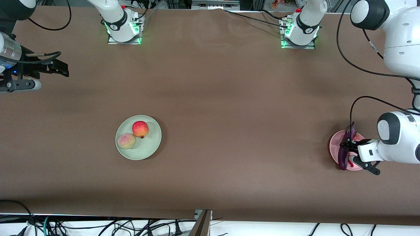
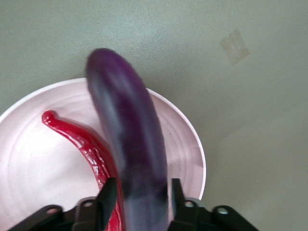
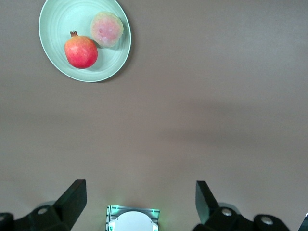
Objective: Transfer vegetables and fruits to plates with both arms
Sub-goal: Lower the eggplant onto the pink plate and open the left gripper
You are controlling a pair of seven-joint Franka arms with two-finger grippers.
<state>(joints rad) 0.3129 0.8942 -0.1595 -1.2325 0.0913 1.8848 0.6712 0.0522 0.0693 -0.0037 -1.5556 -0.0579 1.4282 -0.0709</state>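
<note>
The purple eggplant (image 2: 127,139) lies over the pink plate (image 2: 38,163), partly on the red chili (image 2: 79,142). My left gripper (image 2: 141,192) straddles the eggplant's middle, open, with a thin gap at each finger. In the front view, eggplant (image 1: 343,160), chili (image 1: 351,164) and left gripper (image 1: 347,151) are on or over the pink plate (image 1: 334,146) at the left arm's end of the table. The pomegranate (image 1: 140,128) and peach (image 1: 126,141) sit on the green plate (image 1: 151,147). My right gripper (image 1: 65,69) waits open and empty, up at the right arm's end.
Both arm bases (image 1: 124,28) (image 1: 300,31) stand at the table's edge farthest from the front camera. Cables (image 1: 98,226) hang under the nearest edge. A patch of tape (image 2: 235,45) lies on the table by the pink plate. The right wrist view shows the green plate (image 3: 57,24) with both fruits.
</note>
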